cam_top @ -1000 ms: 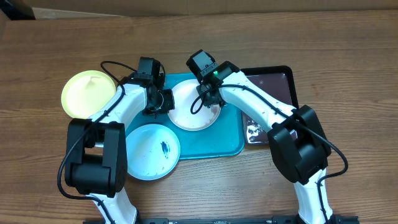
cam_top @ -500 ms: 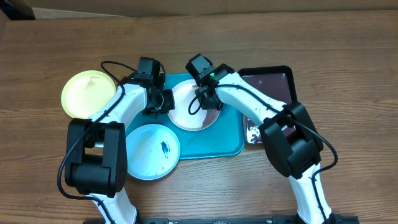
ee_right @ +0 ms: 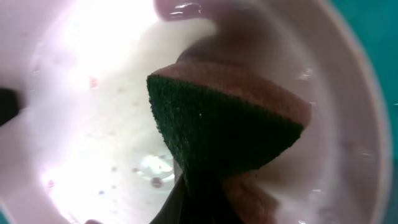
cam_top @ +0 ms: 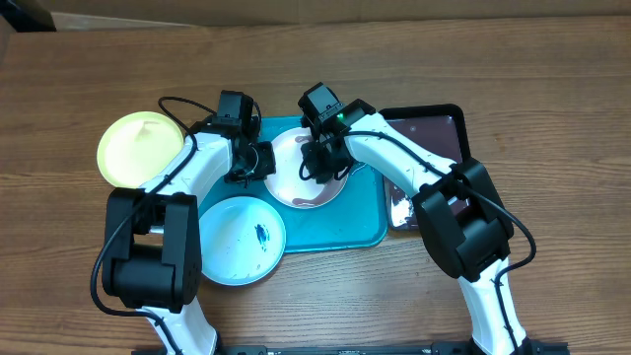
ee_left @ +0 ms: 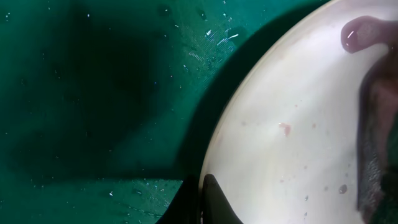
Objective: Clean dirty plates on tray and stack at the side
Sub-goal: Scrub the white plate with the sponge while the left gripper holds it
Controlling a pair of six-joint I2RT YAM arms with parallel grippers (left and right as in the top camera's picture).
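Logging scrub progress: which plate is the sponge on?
The white plate, on the turquoise tray: the right gripper presses the sponge into it. The pale blue plate and yellow-green plate lie off to its left.

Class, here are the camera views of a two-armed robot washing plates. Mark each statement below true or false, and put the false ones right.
1. The white plate lies on the turquoise tray. True.
2. The right gripper holds a sponge against the white plate. True.
3. The pale blue plate is spotless. False: it bears a dark blue smear.
4. The yellow-green plate is stacked on the pale blue plate. False: it lies alone on the table, apart from the others, to the left in the overhead view.
5. The left gripper hangs high above the black tray. False: it grips the white plate's rim.
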